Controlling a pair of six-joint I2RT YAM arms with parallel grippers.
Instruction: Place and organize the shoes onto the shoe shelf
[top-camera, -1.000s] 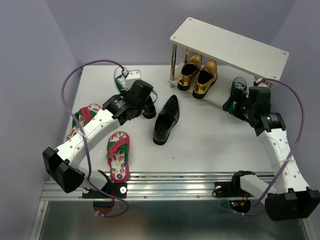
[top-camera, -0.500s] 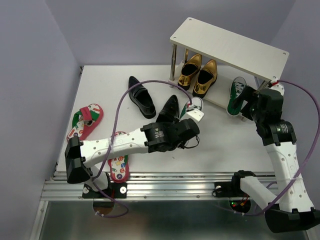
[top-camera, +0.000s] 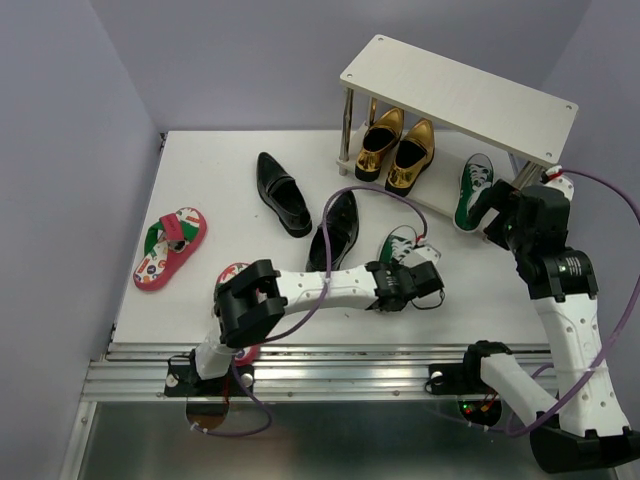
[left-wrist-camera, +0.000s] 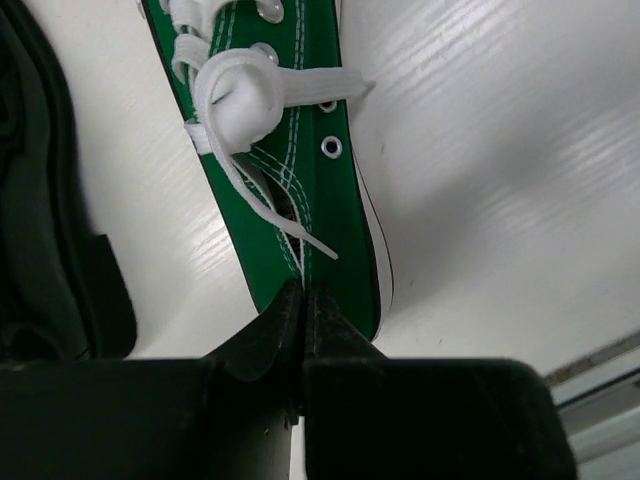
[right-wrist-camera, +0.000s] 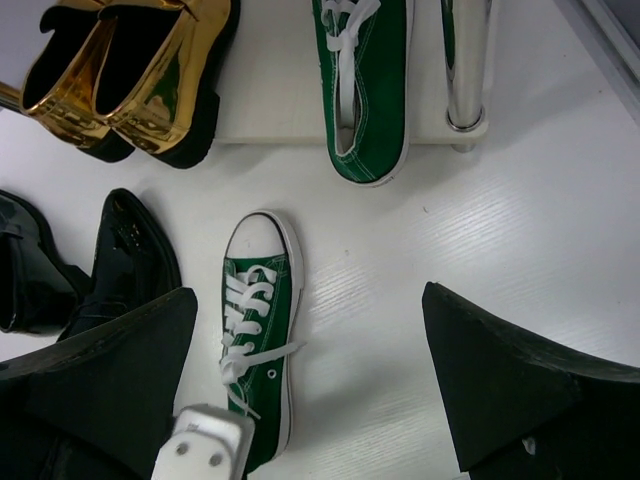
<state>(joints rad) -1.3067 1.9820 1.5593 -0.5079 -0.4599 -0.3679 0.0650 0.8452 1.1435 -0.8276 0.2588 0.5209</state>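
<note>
A sneaker (top-camera: 400, 246) is pinched at its heel by the closed left gripper (left-wrist-camera: 303, 300), on the counter (top-camera: 230, 150) near of the shelf (top-camera: 460, 95). The other sneaker (top-camera: 472, 186) is set on the lower board (right-wrist-camera: 300, 122), right of the gold loafers (top-camera: 398, 148). The right gripper (top-camera: 497, 208) is held open beside it.

Light even, diffuse, from overhead, shadows soft and short; hard glare on the gold loafers (right-wrist-camera: 130, 80), streaky sheen on the table (left-wrist-camera: 500, 130) in my wrist views; green sneaker (left-wrist-camera: 335, 230) sharp, my left fingers (left-wrist-camera: 420, 415) along the bottom edge underexposed black and out of focus.
</note>
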